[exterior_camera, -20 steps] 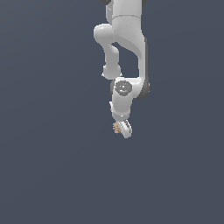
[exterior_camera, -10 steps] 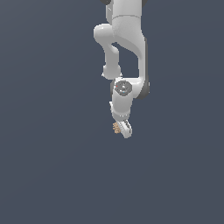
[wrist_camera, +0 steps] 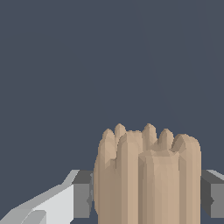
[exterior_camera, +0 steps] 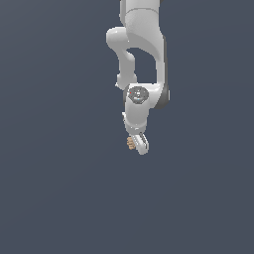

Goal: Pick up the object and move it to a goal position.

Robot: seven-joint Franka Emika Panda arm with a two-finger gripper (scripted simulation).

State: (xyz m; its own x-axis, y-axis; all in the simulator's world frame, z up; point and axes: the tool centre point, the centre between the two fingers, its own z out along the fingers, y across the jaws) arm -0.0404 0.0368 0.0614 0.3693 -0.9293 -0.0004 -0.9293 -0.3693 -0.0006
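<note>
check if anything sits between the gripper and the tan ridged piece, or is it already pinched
Nothing visible stands between them. In the wrist view the tan ridged piece sits directly between the gripper's fingers, one on each side, apparently touching. The exterior view shows it at the gripper tip. No goal marker is visible.

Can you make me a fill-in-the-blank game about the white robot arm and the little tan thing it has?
1. The small tan ridged block sits between the gripper's two grey ______.
2. The robot arm is coloured ______.
3. In the exterior view, the tan block shows at the ______ end of the arm.
4. The gripper is ______ on the block.

Missing words: fingers; white; lower; shut
</note>
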